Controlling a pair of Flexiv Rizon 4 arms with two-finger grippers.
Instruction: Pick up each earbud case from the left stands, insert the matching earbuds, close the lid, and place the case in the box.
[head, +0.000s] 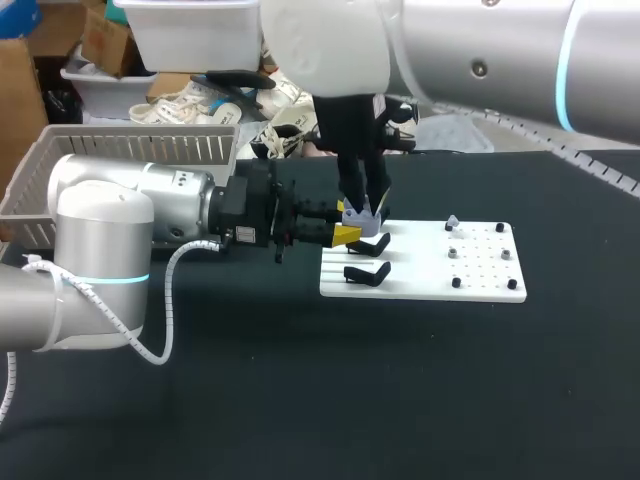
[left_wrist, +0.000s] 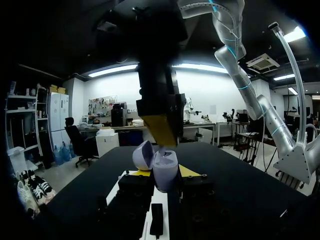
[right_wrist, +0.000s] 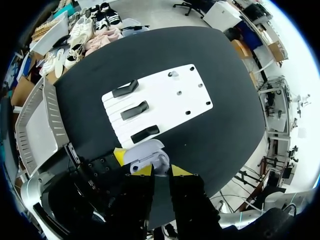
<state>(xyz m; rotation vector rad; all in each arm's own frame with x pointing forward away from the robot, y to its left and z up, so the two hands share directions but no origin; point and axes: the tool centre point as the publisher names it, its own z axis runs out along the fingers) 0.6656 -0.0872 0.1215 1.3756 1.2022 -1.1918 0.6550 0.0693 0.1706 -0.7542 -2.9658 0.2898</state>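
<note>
Left claw (left_wrist: 164, 172) clamped around open lavender case (left_wrist: 163, 162).

A black counter (head: 400, 400) carries everything; a white board (head: 485, 285) lies flat on it, right of the middle; black stands (head: 366, 273) sit in a row on the board's left part, small pegs (head: 452, 253) dot its right part; a slatted basket (head: 130, 150) rests at the counter's far left edge.
</note>
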